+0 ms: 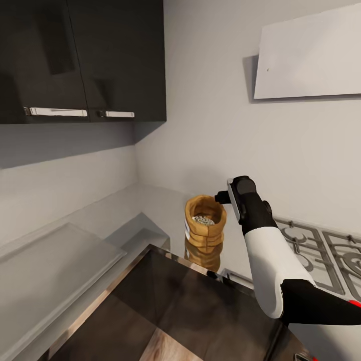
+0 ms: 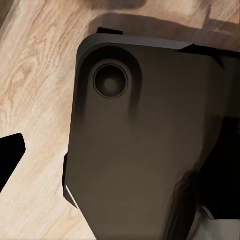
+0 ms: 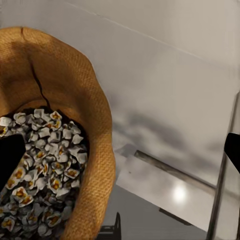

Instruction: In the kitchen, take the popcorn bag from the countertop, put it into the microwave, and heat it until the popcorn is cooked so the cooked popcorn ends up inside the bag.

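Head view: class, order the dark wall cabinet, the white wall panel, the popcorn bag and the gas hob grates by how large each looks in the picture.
1. Dark wall cabinet.
2. White wall panel.
3. Gas hob grates, cut off by the picture's edge and partly behind the right arm, so unsure.
4. Popcorn bag, nearly level with the grates.

Right arm (image 1: pixel 273 260) stretched forward and up, wrist bent, right tool (image 1: pixel 220 198) with fingers parted wide, left tool fingertip (image 2: pixel 10 155) dark at frame edge
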Robot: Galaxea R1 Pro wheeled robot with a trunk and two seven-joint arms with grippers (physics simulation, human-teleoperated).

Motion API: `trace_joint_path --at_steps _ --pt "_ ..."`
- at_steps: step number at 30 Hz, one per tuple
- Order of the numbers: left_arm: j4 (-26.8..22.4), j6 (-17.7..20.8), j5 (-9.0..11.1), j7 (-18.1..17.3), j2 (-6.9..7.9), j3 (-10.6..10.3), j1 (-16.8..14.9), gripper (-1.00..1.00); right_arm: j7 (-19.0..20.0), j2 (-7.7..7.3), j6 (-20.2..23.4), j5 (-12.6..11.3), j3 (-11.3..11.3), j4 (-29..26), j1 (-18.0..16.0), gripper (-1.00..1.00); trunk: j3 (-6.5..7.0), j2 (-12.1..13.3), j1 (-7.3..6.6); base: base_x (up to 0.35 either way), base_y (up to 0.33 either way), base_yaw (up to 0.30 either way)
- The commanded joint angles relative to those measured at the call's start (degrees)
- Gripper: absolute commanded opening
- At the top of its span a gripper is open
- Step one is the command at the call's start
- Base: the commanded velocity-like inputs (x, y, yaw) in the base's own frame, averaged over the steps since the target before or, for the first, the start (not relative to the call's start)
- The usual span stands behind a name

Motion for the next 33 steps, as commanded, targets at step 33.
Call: trace_joint_path --at_steps 33 --pt "0.07 -0.14 0.41 -0.01 -0.09 0.12 -0.01 1.00 0.09 0.06 -5.07 -0.42 -0.53 10.23 0.22 1.00 -0.07 -0.04 0.01 0.002 0.000 0.000"
